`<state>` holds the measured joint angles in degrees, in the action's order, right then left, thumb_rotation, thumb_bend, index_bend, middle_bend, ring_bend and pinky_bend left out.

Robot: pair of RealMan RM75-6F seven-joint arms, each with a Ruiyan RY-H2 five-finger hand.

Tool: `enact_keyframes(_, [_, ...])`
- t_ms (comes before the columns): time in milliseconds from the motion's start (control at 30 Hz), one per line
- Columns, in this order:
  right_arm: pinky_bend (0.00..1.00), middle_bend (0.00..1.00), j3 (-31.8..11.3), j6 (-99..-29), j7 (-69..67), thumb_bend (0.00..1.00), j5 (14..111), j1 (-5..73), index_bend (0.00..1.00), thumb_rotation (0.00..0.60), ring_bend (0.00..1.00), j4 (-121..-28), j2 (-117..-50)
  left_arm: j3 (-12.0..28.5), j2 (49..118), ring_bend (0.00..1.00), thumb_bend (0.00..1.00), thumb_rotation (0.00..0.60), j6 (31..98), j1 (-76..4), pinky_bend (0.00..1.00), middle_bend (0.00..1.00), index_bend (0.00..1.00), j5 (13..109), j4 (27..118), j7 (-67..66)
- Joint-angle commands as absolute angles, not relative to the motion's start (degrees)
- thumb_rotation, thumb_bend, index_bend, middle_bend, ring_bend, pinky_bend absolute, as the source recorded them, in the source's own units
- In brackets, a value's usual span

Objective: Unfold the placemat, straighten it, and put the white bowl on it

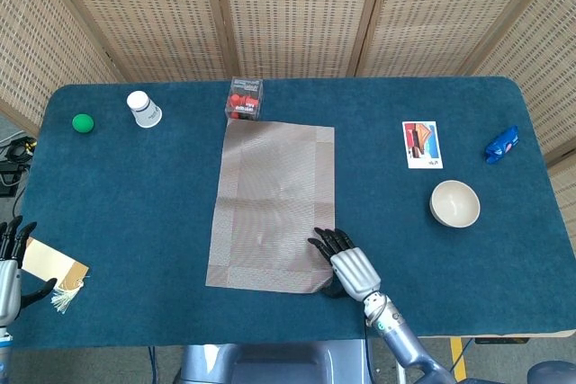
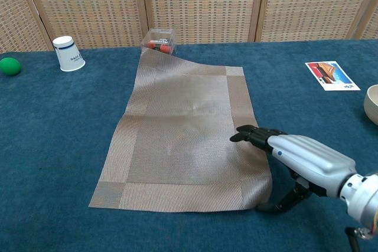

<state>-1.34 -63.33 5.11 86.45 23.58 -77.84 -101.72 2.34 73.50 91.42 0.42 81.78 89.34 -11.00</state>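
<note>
I have the right hand at the placemat's five o'clock corner, fingers flat on top and the thumb seemingly tucked beneath, so it looks pinched there, ready for straightening. The mat's far edge rides up against the clear box at twelve o'clock. The white bowl waits at three o'clock. My left hand rests released at eight o'clock.
</note>
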Motion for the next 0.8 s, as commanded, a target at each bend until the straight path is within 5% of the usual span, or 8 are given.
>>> enact_keyframes(33, [0.00, 0.00, -1.17, -64.44, 3.88, 0.39, 87.11, 23.36, 0.16, 0.600, 0.00, -77.43, -102.02, 2.36, 73.52, 0.00, 0.11, 0.600, 91.43, 0.47, 0.00, 0.00, 0.12, 81.91, 89.38, -10.98])
enact_keyframes(367, [0.00, 0.01, -2.20, -64.37, 0.76, 0.42, 86.00, 23.85, 0.28, 0.600, 0.00, -78.04, -102.88, 2.71, 73.75, 0.00, 0.12, 0.600, 91.37, 0.67, 0.00, 0.00, 0.14, 81.74, 89.63, -11.13])
enact_keyframes(800, [0.00, 0.22, -3.74, -65.34, -0.81, 0.45, 84.72, 24.29, 0.56, 0.600, 0.00, -74.59, -106.58, 3.13, 73.83, 0.00, 0.13, 0.600, 90.47, 0.63, 0.00, 0.00, 0.17, 81.03, 89.29, -10.69])
